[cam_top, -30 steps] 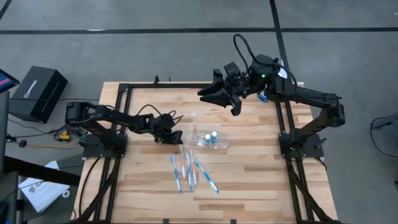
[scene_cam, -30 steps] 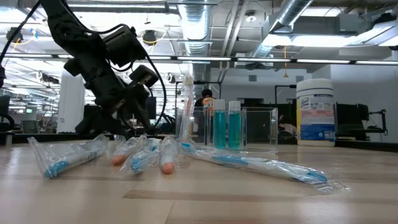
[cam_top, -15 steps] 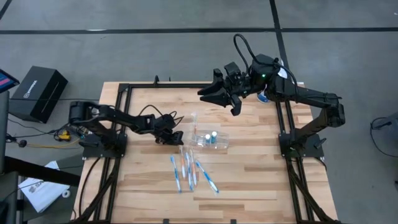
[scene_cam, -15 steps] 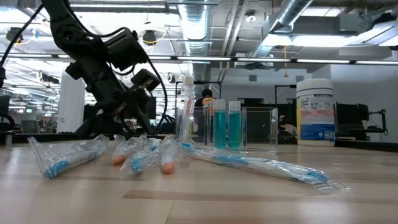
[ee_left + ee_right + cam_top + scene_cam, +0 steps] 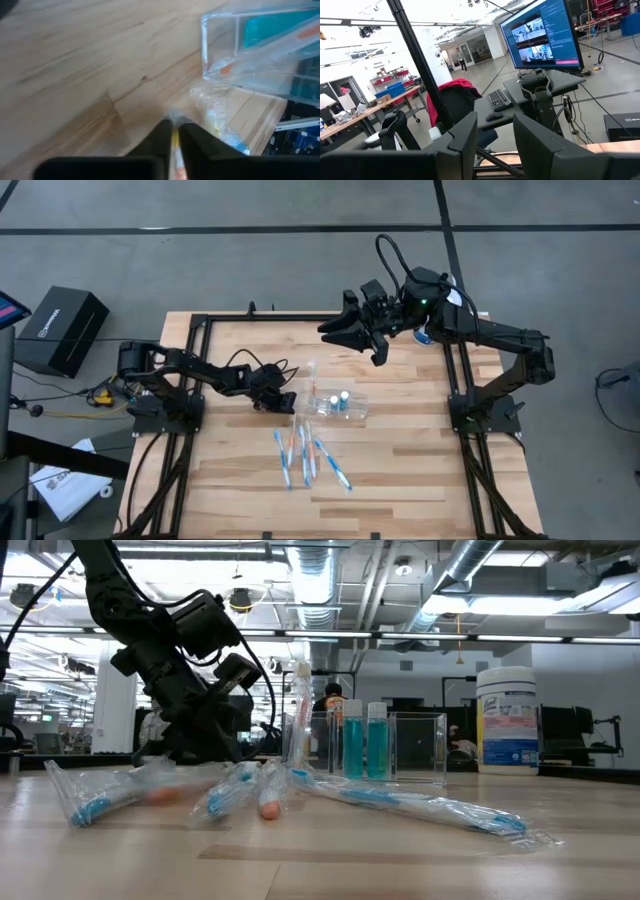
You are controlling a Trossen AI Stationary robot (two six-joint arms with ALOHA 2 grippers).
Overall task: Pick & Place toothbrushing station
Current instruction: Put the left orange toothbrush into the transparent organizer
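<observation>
Left claw pinched on a wrapped toothbrush, right claw parked high.

I see my left claw (image 5: 283,402) low on the wooden bench (image 5: 400,460), fingers together on the clear wrapper of a thin orange-tipped toothbrush (image 5: 174,145), just at 9 o'clock of the small see-through plastic toothbrushing station (image 5: 335,402) near bench centre. More blue-and-orange wrapped toothbrushes (image 5: 305,458) lie at 6 o'clock of it. Right claw (image 5: 340,330) hangs up at 12 o'clock, fingers apart, empty. White blue-labelled canister (image 5: 507,719) stands at the far right edge.
</observation>
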